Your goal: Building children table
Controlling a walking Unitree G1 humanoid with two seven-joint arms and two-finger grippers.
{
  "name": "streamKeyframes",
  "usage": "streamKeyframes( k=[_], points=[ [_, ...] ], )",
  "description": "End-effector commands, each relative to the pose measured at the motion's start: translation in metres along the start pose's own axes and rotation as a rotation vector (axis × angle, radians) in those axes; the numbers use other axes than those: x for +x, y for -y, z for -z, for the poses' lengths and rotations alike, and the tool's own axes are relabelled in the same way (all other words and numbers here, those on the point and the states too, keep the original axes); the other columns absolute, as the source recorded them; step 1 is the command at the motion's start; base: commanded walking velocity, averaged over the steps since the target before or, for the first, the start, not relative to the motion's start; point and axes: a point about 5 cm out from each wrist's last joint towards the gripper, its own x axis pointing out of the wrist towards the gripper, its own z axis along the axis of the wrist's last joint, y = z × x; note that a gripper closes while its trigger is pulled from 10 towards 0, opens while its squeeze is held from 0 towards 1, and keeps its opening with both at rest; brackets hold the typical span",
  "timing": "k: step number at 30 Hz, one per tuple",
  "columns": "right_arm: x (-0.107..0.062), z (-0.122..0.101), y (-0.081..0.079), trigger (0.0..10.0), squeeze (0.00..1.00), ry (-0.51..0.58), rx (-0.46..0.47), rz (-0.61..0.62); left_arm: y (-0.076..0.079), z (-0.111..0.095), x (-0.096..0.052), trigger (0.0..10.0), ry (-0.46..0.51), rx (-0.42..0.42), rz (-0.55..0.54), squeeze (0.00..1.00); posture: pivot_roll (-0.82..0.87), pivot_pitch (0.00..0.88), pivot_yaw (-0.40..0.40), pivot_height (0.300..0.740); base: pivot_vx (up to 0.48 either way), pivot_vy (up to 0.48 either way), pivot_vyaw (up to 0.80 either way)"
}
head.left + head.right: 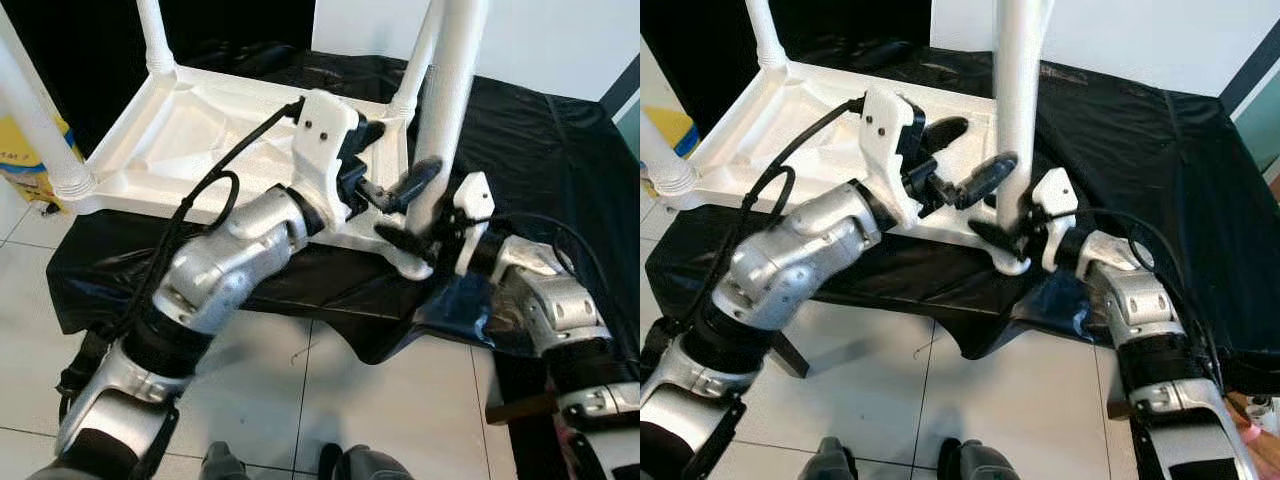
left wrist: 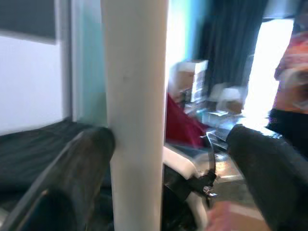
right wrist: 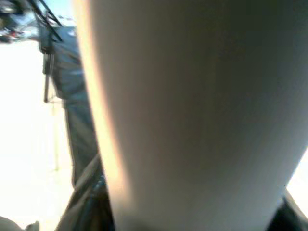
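Observation:
A white plastic children's table (image 1: 200, 130) lies upside down on a black cloth (image 1: 540, 140), its legs pointing up. At the near right corner stands a white table leg (image 1: 450, 90). My left gripper (image 1: 400, 150) is open, and one of its black fingers (image 1: 412, 183) leans against the leg's side; the left wrist view has the leg (image 2: 134, 115) just past the spread fingers. My right gripper (image 1: 1012, 232) is low at the leg's base, shut on it. Seen from the right wrist, the leg (image 3: 192, 110) is very close.
Three other legs rise at the back left (image 1: 155, 35), the front left (image 1: 35, 120) and the back right (image 1: 420, 60) corners. A yellow object (image 1: 20, 150) sits at the far left. White floor tiles (image 1: 330, 400) lie below the cloth's edge. A person (image 2: 293, 62) is in the background.

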Motion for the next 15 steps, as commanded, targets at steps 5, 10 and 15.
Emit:
streamKeyframes(
  k=[5, 10, 15],
  points=[
    [-0.003, 0.009, -0.012, 10.0, 0.00, -0.094, 0.028, -0.119, 0.021, -0.015, 0.013, 10.0, 0.062, -0.038, 0.282, 0.00, 0.04, 0.103, -0.125, 0.740, 0.000, 0.000, 0.00],
    [-0.005, 0.009, -0.015, 10.0, 0.00, -0.112, 0.032, -0.164, 0.023, -0.014, 0.014, 10.0, 0.044, -0.036, 0.311, 0.00, 0.03, 0.109, -0.126, 0.740, 0.000, 0.000, 0.00],
    [-0.006, 0.007, -0.017, 10.0, 0.00, -0.114, 0.042, -0.182, 0.018, -0.009, 0.015, 10.0, 0.025, -0.037, 0.294, 0.00, 0.03, 0.114, -0.127, 0.740, 0.000, 0.000, 0.00]
  ],
)
